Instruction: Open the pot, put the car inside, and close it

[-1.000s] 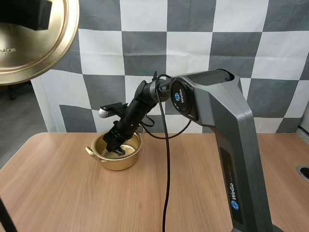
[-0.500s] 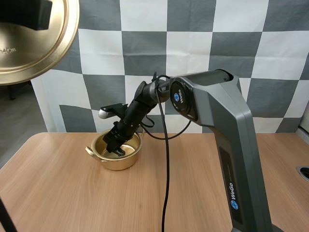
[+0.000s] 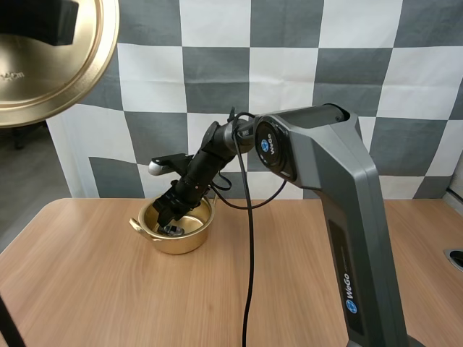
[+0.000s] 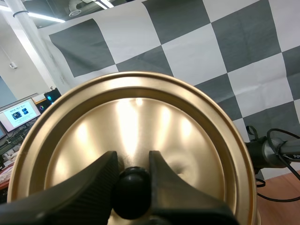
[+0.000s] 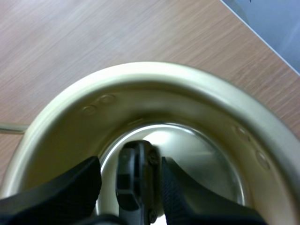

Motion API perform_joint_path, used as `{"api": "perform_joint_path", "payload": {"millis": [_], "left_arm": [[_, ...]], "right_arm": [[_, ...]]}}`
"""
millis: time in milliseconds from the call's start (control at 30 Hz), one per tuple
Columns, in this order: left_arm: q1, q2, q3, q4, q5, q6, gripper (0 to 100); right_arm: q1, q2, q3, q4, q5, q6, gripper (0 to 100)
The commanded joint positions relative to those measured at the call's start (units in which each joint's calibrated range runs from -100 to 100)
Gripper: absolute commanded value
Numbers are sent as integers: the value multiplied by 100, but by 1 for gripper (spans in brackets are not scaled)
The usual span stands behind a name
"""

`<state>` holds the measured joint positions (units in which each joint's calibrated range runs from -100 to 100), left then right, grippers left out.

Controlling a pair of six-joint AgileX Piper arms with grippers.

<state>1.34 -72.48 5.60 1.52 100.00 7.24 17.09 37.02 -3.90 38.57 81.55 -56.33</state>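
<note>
Two arms are sharing the work over the wooden table [image 3: 94, 289]. The left gripper [image 4: 132, 164] is clenching the black knob [image 4: 132, 192] of the golden lid [image 4: 140, 117] between its fingertips. It is holding the lid [image 3: 43, 72] raised in the air, well apart from the pot and off to the left side.

The right arm is reaching forward and down, and the right gripper [image 3: 166, 215] is hanging just inside the mouth of the open golden pot [image 3: 189, 242], which is standing upright on the table. In the right wrist view, the right gripper [image 5: 130, 164] is showing its fingers spread apart, released. The small dark car [image 5: 135, 180] is lying between them on the shiny bottom of the pot [image 5: 154, 75]. A gap is showing between the car and one finger [image 5: 70, 187]; the other finger is sitting just beside the car. From above, the car [image 3: 172, 229] is resting inside the pot, below the fingertips.
</note>
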Motion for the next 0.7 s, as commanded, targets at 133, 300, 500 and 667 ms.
{"api": "perform_joint_path", "payload": {"millis": [133, 300, 500, 667], "left_arm": [[6, -6, 0, -2, 0, 0, 0], [6, -6, 0, -2, 0, 0, 0], [6, -6, 0, -2, 0, 0, 0], [5, -6, 0, -14, 0, 0, 0]], "right_arm": [[26, -1, 0, -30, 12, 4, 72], [26, -50, 0, 409, -125, 66, 72], [26, -246, 0, 528, -107, 165, 73], [26, -448, 0, 219, -84, 156, 100]]}}
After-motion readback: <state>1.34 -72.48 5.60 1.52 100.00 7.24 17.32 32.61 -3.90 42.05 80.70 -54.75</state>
